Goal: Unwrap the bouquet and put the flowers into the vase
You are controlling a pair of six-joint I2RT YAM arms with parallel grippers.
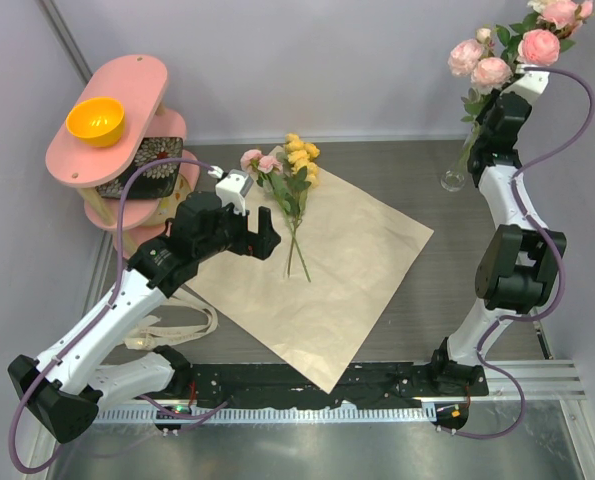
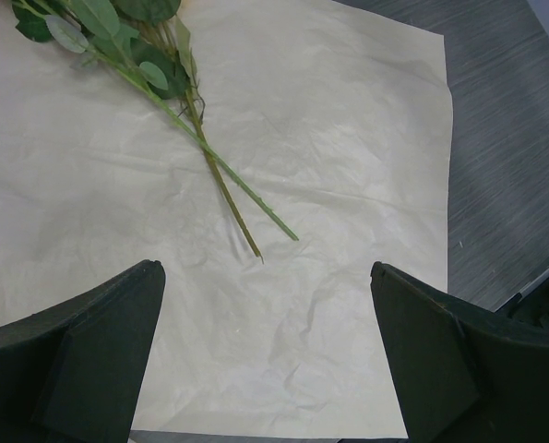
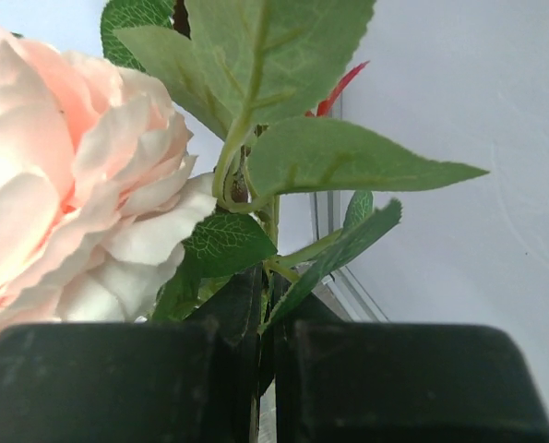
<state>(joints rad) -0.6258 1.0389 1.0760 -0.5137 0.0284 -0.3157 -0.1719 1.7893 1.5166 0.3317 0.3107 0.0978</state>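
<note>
The bouquet is unwrapped. Its kraft paper (image 1: 347, 270) lies flat on the table, and pink and yellow flowers (image 1: 289, 165) lie on its far-left part, stems (image 2: 220, 175) pointing toward me. My left gripper (image 1: 269, 238) hovers open just left of those stems with nothing between its fingers (image 2: 99, 360). My right gripper (image 1: 515, 72) is raised at the far right, shut on the stems of a pink bunch (image 1: 497, 50); a pink bloom (image 3: 62, 185) and leaves fill its wrist view. The clear vase (image 1: 455, 178) stands below that bunch. I cannot tell whether the held stems reach into its neck.
A cream ribbon (image 1: 177, 325) lies left of the paper by my left arm. At the back left a pink shelf (image 1: 127, 80) carries an orange bowl (image 1: 96, 120) and a black floral box (image 1: 142, 165). Walls close in behind and on both sides.
</note>
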